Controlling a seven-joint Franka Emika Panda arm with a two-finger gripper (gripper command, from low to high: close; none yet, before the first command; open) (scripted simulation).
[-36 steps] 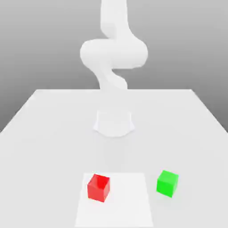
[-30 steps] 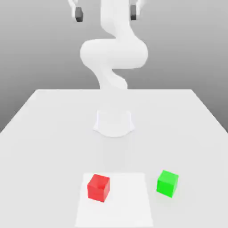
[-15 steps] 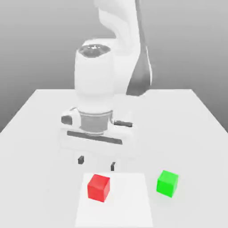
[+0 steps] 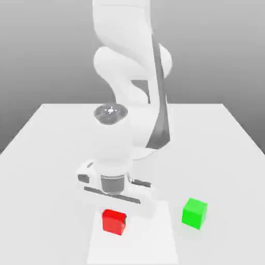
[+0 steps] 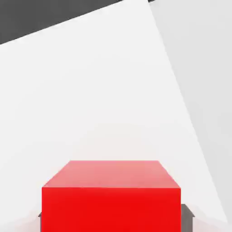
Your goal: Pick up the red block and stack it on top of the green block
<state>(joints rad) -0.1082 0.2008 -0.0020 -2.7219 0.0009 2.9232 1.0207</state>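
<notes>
Reaching down over the white square, the arm bends at its upper joints and brings the gripper in with its hand pointing straight down, the broad housing slanting a little lower toward the exterior view's right. I can't tell whether the gripper is clenched on the red block or released around it

The red block sits upright and level, with no longer axis to speak of, being a cube; its near face is turned slightly in the exterior view, and in the hand view its edges run square with the hand. It lies directly under the gripper, on the white square, its upper part probably tucked behind the housing, though that view is poor there. The green block stands upright too, also a cube with no long axis, turned so that two side faces and the top are seen. It is off to the gripper's side, toward the exterior view's right, well apart from both the gripper and the red block, on the pale table beside the white square
</notes>
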